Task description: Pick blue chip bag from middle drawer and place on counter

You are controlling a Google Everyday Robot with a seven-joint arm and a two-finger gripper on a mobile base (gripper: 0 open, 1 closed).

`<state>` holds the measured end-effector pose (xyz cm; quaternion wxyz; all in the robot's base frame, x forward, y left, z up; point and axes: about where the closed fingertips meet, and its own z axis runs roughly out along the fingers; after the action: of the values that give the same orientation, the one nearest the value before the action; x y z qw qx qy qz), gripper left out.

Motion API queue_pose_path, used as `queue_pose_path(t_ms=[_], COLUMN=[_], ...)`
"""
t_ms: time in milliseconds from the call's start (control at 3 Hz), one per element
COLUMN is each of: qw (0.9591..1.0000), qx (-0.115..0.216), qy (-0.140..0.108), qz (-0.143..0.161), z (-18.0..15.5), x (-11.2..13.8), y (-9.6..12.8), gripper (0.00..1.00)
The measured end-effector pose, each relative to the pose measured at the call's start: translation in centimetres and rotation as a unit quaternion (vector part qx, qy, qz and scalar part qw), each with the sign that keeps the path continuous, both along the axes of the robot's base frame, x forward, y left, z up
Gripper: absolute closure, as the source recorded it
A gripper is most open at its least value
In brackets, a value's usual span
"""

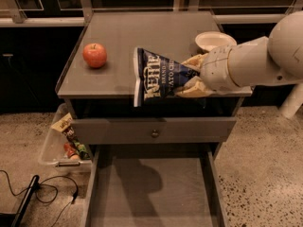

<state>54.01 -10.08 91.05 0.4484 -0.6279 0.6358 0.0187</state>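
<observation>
My gripper point(191, 74) is shut on the right end of the blue chip bag point(158, 75), a navy bag with white "Kettle" lettering. The bag hangs in the air over the front edge of the grey counter point(137, 37), tilted with its wide end to the left. My white arm reaches in from the right. The middle drawer point(149, 190) is pulled open below, and its grey bottom is bare.
A red apple point(94, 55) sits on the counter's left side. A white bowl point(214, 40) sits at the counter's right, behind my arm. A closed drawer front with a knob point(155, 133) lies above the open drawer. A clear bin point(61, 143) with snack packets stands on the floor at left, near cables.
</observation>
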Motion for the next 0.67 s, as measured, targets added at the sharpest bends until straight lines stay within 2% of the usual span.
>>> queue_pose_path(t_ms=[333,667], qw=[0.9997,0.9992], qx=[0.009,0.014], qy=[-0.021,-0.034], qz=[0.004,0.014], z=[0.7,0.4], x=[1.9,5.2], y=[-0.6,-1.6], gripper=[1.0,1.0])
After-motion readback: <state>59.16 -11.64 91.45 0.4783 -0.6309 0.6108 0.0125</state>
